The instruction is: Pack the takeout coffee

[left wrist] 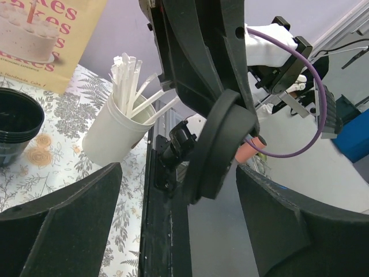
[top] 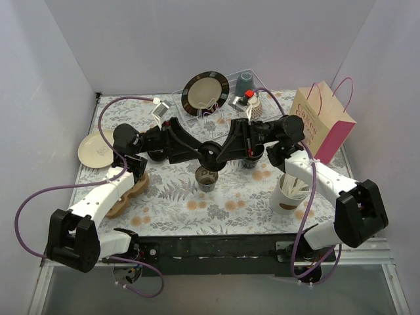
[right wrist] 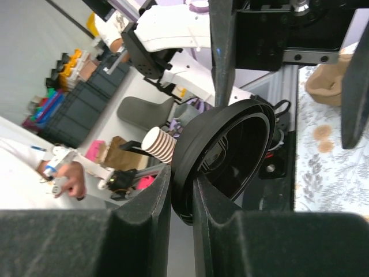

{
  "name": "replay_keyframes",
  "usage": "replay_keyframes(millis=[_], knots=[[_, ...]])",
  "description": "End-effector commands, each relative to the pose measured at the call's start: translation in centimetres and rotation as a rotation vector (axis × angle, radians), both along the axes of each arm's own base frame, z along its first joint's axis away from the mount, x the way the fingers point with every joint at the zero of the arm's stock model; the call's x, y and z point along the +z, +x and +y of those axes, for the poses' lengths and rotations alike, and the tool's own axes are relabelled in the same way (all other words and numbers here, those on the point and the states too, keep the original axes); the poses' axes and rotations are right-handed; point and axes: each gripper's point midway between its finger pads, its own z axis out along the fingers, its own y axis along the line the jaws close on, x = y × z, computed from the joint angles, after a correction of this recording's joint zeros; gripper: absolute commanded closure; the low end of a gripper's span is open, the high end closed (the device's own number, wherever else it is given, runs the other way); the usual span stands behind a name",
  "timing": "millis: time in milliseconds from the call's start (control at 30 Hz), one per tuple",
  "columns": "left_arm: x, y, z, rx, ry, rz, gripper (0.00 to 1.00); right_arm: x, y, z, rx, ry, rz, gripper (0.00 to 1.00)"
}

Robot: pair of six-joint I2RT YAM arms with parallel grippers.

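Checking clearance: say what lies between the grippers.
A black lid, pinched by the right gripper, between the open fingers of the left gripper; both wrist views show it.

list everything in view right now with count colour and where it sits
round black plastic lid: one, black, held up over table centre
small grey-brown cup: one, grey-brown, open, table centre
stack of black paper cups: one stack, black, right of centre
white cup of stirrers: one, white, near right
paper gift bag: one, tan and pink, far right
flat cream plate: one, cream, left edge
dark-rimmed plate: one, black and cream, upright at back
grey-blue ceramic mug: one, back
small pale container: one, back
brown rounded wooden object: one, near left
left fingers: open, either side of the lid
right fingers: shut on the lid
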Motion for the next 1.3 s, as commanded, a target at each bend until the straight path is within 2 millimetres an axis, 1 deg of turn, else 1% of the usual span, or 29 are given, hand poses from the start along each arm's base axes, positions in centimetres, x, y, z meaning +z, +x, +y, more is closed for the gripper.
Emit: replay_keyframes(millis=[0, 33, 133, 167, 233, 267, 300, 333, 367, 400, 433, 467, 500, 533, 567, 600, 633, 667, 733, 767, 833, 867, 900, 933, 967, 1033, 1067, 1167, 1267], knots=[[1.8, -0.4, -0.4, -0.019, -0.023, -0.049, 0.23, 2.3, -1.6, -0.4, 0.055, 0.078, -0.068, 0.91], [1.8, -0.4, -0.4, -0.021, -0.020, -0.050, 0.24, 2.3, -1.6, -0.4, 0.057, 0.079, -0.068, 0.91], [1.3, -0.2, -0.5, -0.016, -0.008, -0.024, 0.34, 2.1, -1.4, -0.3, 0.052, 0.069, -0.062, 0.90], [1.2, -0.3, -0.5, -0.016, -0.005, -0.018, 0.42, 2.1, -1.4, -0.4, 0.051, 0.063, -0.063, 0.87], [1.2, -0.5, -0.4, -0.013, -0.007, -0.007, 0.53, 1.4, -1.0, 0.0, 0.042, 0.030, -0.040, 0.86], [0.8, -0.5, -0.3, -0.006, -0.007, 0.010, 0.58, 1.4, -1.0, 0.0, 0.038, 0.025, -0.041, 0.85], [0.9, -0.8, -0.3, -0.007, -0.010, 0.026, 0.67, 0.5, -0.4, 0.3, 0.020, -0.007, -0.018, 0.81], [0.7, -0.8, -0.2, -0.002, -0.010, 0.037, 0.69, 0.1, -0.1, 0.5, 0.008, -0.029, -0.002, 0.70], [0.4, -0.9, -0.2, -0.001, -0.007, 0.052, 0.71, 0.5, 0.3, 0.7, -0.023, -0.025, -0.029, 0.66], [0.4, -0.8, -0.2, 0.004, -0.006, 0.063, 0.76, 0.3, 0.9, 1.0, -0.051, -0.051, -0.018, 0.61], [0.2, -0.8, -0.2, 0.007, 0.002, 0.085, 0.79, -1.6, 1.7, 1.3, -0.091, -0.115, -0.020, 0.57], [0.1, -0.8, -0.2, 0.009, 0.006, 0.089, 0.81, -2.1, 2.8, 1.5, -0.158, -0.152, -0.015, 0.53], [0.1, -0.7, -0.2, 0.020, 0.011, 0.072, 0.84, -1.2, 3.5, 1.6, -0.199, -0.162, -0.048, 0.48], [-0.4, -0.7, -0.1, 0.030, 0.032, 0.114, 0.85, -2.8, 3.9, 1.3, -0.226, -0.235, -0.034, 0.41], [-0.6, -0.5, -0.1, 0.044, 0.041, 0.123, 0.86, -3.1, 4.9, 1.2, -0.289, -0.261, -0.037, 0.39], [-0.7, -0.4, -0.1, 0.059, 0.048, 0.124, 0.87, -3.1, 5.4, 1.0, -0.317, -0.276, -0.043, 0.38], [-1.5, -0.2, -0.1, 0.072, 0.070, 0.152, 0.88, -3.6, 5.7, 0.8, -0.339, -0.304, -0.032, 0.34], [-1.6, -0.3, 0.0, 0.085, 0.077, 0.152, 0.89, -4.4, 6.2, 0.5, -0.378, -0.350, -0.022, 0.34], [-2.8, 0.3, 0.2, 0.132, 0.110, 0.208, 0.91, -4.9, 6.5, 0.2, -0.413, -0.385, -0.015, 0.32], [-3.0, 0.3, 0.3, 0.146, 0.116, 0.223, 0.92, -5.6, 6.8, -0.2, -0.451, -0.423, -0.002, 0.32], [-4.1, 0.7, 0.4, 0.187, 0.136, 0.285, 0.94, -5.9, 7.1, -0.6, -0.489, -0.453, -0.007, 0.29], [-4.3, 0.9, 0.5, 0.207, 0.141, 0.303, 0.95, -6.2, 7.8, -1.1, -0.553, -0.485, -0.020, 0.28], [-4.6, 0.9, 0.6, 0.222, 0.148, 0.321, 0.94, -6.9, 7.9, -1.8, -0.583, -0.532, -0.017, 0.28], [-5.4, 1.0, 0.8, 0.245, 0.168, 0.367, 0.94, -7.1, 8.2, -2.2, -0.620, -0.559, -0.024, 0.28], [-6.1, 1.5, 1.0, 0.281, 0.179, 0.393, 0.94, -7.0, 9.1, -3.0, -0.693, -0.584, -0.045, 0.28], [-7.4, 1.6, 1.1, 0.306, 0.208, 0.429, 0.93, -7.5, 9.4, -3.9, -0.743, -0.636, -0.044, 0.28], [-8.4, 2.0, 1.4, 0.343, 0.222, 0.444, 0.94, -7.7, 9.9, -4.5, -0.790, -0.659, -0.048, 0.28], [-10.1, 2.5, 1.6, 0.381, 0.245, 0.468, 0.95, -8.6, 10.0, -5.4, -0.835, -0.701, -0.033, 0.28], [-11.5, 3.2, 1.7, 0.411, 0.267, 0.505, 0.96, -9.2, 9.8, -5.2, -0.833, -0.700, -0.004, 0.28]])
